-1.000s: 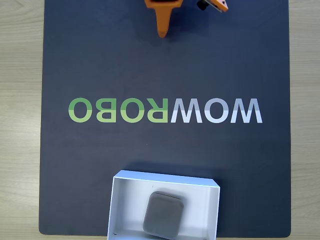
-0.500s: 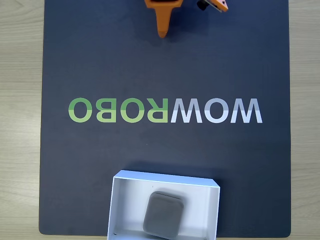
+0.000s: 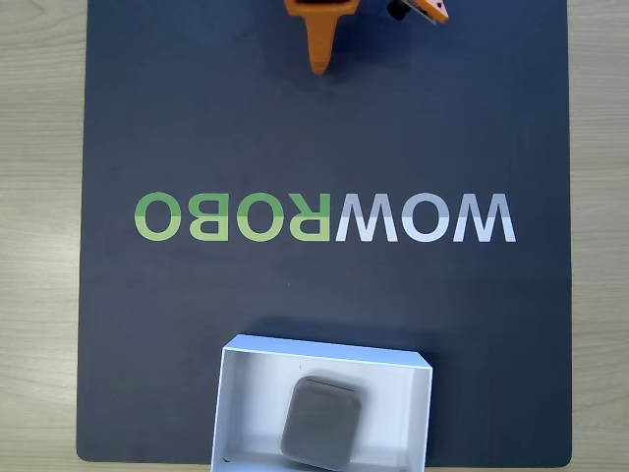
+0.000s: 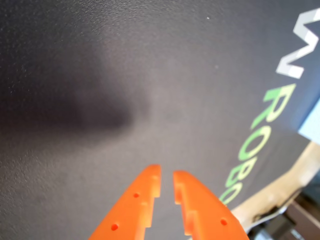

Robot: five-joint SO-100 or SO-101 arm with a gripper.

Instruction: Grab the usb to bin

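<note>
In the fixed view the usb (image 3: 321, 423), a small flat grey block with rounded corners, lies inside the bin (image 3: 248, 398), a shallow white box at the mat's bottom edge. My orange gripper (image 3: 319, 65) points down from the top edge of that view, far from the bin. In the wrist view the gripper (image 4: 166, 174) hovers over bare mat. Its two orange fingers (image 4: 137, 200) stand almost together with a thin slit between them and nothing held.
A dark mat (image 3: 197, 128) with the mirrored "WOWROBO" lettering (image 3: 324, 218) covers a light wooden table (image 3: 39, 197). The lettering (image 4: 260, 130) also runs along the right of the wrist view.
</note>
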